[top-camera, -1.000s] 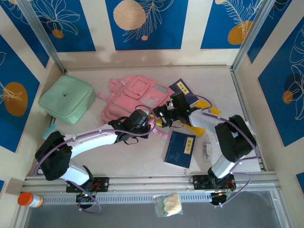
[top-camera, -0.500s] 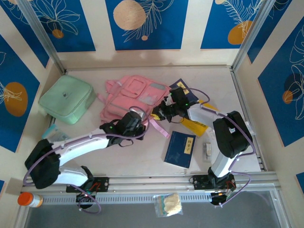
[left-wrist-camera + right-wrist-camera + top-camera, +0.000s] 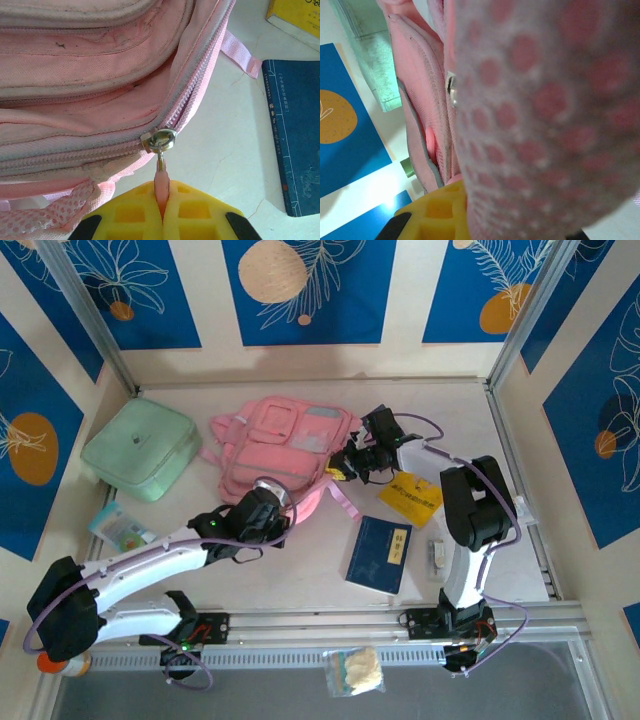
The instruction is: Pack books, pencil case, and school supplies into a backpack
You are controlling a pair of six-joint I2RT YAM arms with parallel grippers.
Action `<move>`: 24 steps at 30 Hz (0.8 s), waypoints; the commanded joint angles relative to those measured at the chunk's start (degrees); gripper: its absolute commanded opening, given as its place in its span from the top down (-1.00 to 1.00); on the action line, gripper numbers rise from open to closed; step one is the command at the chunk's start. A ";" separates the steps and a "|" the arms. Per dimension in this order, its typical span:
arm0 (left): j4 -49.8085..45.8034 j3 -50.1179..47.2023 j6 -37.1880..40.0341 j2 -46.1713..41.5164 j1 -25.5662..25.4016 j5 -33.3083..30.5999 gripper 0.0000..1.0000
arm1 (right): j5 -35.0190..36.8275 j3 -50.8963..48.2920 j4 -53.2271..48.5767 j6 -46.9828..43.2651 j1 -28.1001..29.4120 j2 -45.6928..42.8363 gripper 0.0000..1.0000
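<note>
The pink backpack [image 3: 285, 440] lies flat at the middle of the table [image 3: 300, 575], its pocketed front facing up. The left gripper [image 3: 162, 205] sits at the bag's 6 o'clock edge. In the left wrist view its yellow fingers [image 3: 127, 212] are pressed together on the pink pull tab [image 3: 161, 181]. The tab hangs from the metal zipper slider [image 3: 159, 139] and is drawn taut toward the gripper. The zipper teeth beyond the slider, toward 12 o'clock, are parted.

The right gripper [image 3: 342, 464] is against the backpack's 3 o'clock edge. In the right wrist view a band of pink mesh fabric [image 3: 535, 115] from the bag runs down tight against one yellow finger [image 3: 437, 212] and covers the other. The fingers look closed on that mesh.

One navy book [image 3: 380, 553] with a white label lies flat at 5 o'clock from the backpack, apart from it. The yellow booklet [image 3: 411, 496] lies at 4 o'clock, just beside the right arm's forearm. A mint green pouch [image 3: 140, 448] sits at the bag's 9 o'clock, near but not touching.
</note>
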 commanded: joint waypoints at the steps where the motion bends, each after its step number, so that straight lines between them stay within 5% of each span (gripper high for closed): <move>1: 0.91 1.13 0.53 0.34 0.12 1.87 1.00 | 0.48 2.30 -0.61 -3.57 -0.82 -2.77 0.68; 6: 4.55 1.52 -0.22 2.26 0.12 3.77 1.00 | 0.39 -1.97 -4.45 -3.73 -1.60 -8.39 0.01; 12: 5.97 2.63 -0.40 4.85 0.11 4.72 1.00 | -2.18 -13.81 2.63 5.13 2.48 -16.90 -0.36; 20: 7.10 4.16 -0.39 7.01 0.03 5.76 1.00 | 6.42 -20.76 15.35 21.62 14.03 -15.73 -0.45; 24: 7.07 4.74 -0.27 6.84 0.03 5.91 1.00 | 11.66 -20.30 18.65 25.04 16.17 -12.14 -0.25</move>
